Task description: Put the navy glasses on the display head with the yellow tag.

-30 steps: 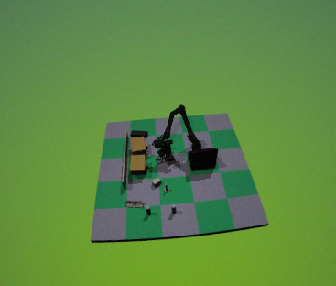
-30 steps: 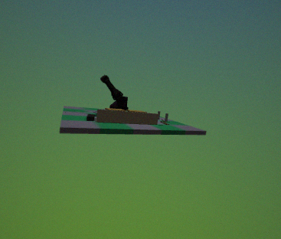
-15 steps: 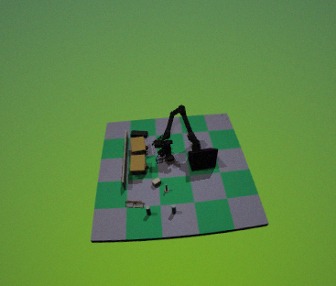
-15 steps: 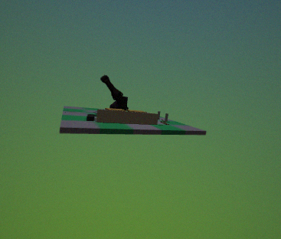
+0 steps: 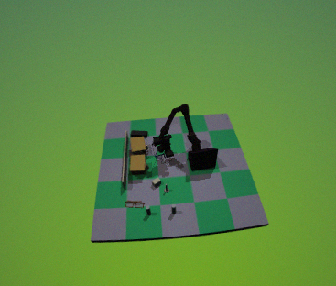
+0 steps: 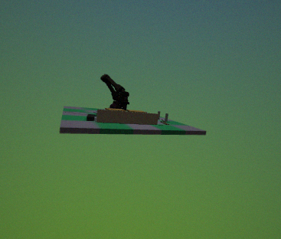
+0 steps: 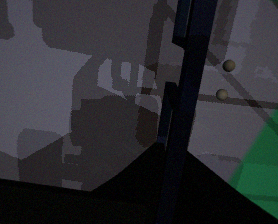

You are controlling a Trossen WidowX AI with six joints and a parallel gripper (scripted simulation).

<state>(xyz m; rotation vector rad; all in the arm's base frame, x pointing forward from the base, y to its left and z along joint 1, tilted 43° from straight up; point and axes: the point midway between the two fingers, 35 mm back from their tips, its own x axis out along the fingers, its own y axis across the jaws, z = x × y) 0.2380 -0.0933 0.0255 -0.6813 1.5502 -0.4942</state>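
Note:
My gripper (image 5: pixel 168 154) (image 7: pixel 166 153) is low over the board, to the right of the two heads in the top view. It is shut on the navy glasses (image 7: pixel 194 75), whose dark frame runs steeply up the wrist view from between the fingertips. Two tan display heads (image 5: pixel 138 144) (image 5: pixel 137 163) stand side by side near the left edge, away from the glasses. The yellow tag cannot be made out, so I cannot tell which head bears it. In the exterior view the gripper's fingers cannot be made out.
A long upright panel (image 5: pixel 124 159) (image 6: pixel 126 117) stands behind the heads, and a dark block (image 5: pixel 139 134) beside them. A pale block (image 5: pixel 156 181), a small stand (image 5: pixel 166 189), brown glasses (image 5: pixel 135 204) and two short posts (image 5: pixel 148 211) (image 5: pixel 173 210) are nearer the front.

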